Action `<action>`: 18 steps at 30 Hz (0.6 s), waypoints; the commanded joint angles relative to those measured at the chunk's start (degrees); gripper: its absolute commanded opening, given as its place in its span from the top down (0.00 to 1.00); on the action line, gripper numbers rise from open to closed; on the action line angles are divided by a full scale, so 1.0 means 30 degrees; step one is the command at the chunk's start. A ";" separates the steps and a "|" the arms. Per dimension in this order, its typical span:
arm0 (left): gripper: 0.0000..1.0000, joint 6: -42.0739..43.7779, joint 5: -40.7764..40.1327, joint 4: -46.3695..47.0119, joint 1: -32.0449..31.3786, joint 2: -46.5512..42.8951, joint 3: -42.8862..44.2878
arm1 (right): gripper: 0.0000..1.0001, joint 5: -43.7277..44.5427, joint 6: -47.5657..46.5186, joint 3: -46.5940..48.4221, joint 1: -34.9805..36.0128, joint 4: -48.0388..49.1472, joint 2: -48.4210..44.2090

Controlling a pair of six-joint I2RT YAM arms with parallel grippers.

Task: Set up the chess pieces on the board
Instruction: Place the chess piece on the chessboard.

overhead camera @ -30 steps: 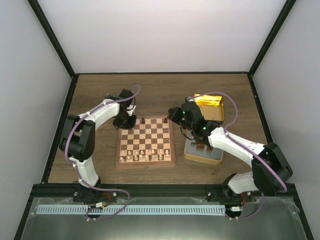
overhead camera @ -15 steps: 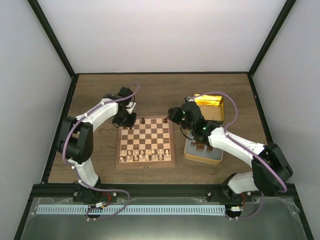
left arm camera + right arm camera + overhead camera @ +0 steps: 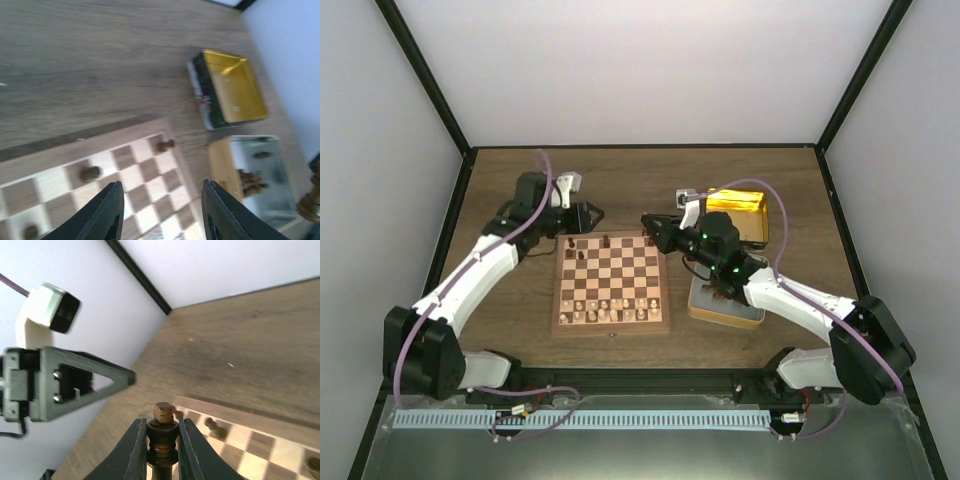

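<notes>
My right gripper (image 3: 161, 452) pinches 1 dark piece (image 3: 162, 421) upright (base cut off below its fingers); left gripper (image 3: 162, 212) part-open, empty.

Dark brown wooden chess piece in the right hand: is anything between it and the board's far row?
Nothing visible does. The dark brown chess piece hangs near the checked wooden board's far edge; the left hand hovers apart.

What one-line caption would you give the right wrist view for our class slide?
Dark chess piece clamped in the right pincer near the board, left pincer facing it.
</notes>
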 commanded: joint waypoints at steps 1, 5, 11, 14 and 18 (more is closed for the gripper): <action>0.52 -0.4451 0.5129 0.9224 -0.0066 -0.1653 -0.3982 | 0.88 -0.2591 -0.0545 0.0759 -0.0039 0.3535 0.0350; 0.41 -0.7025 0.6927 1.4106 -0.0205 -0.2620 -0.6398 | 0.88 -0.2747 0.2342 0.1806 0.0303 0.4314 0.1546; 0.35 -0.8221 0.7876 1.6594 -0.0261 -0.3374 -0.7974 | 0.88 -0.2958 0.6397 0.3231 0.0665 0.4445 0.3282; 0.34 -0.8855 0.7810 1.7867 -0.0270 -0.3950 -0.8794 | 0.89 -0.3058 0.6782 0.4003 0.0673 0.3685 0.3906; 0.34 -0.9496 0.7678 1.8679 -0.0257 -0.4044 -0.9293 | 0.89 -0.3298 0.7122 0.4354 0.0694 0.3624 0.4211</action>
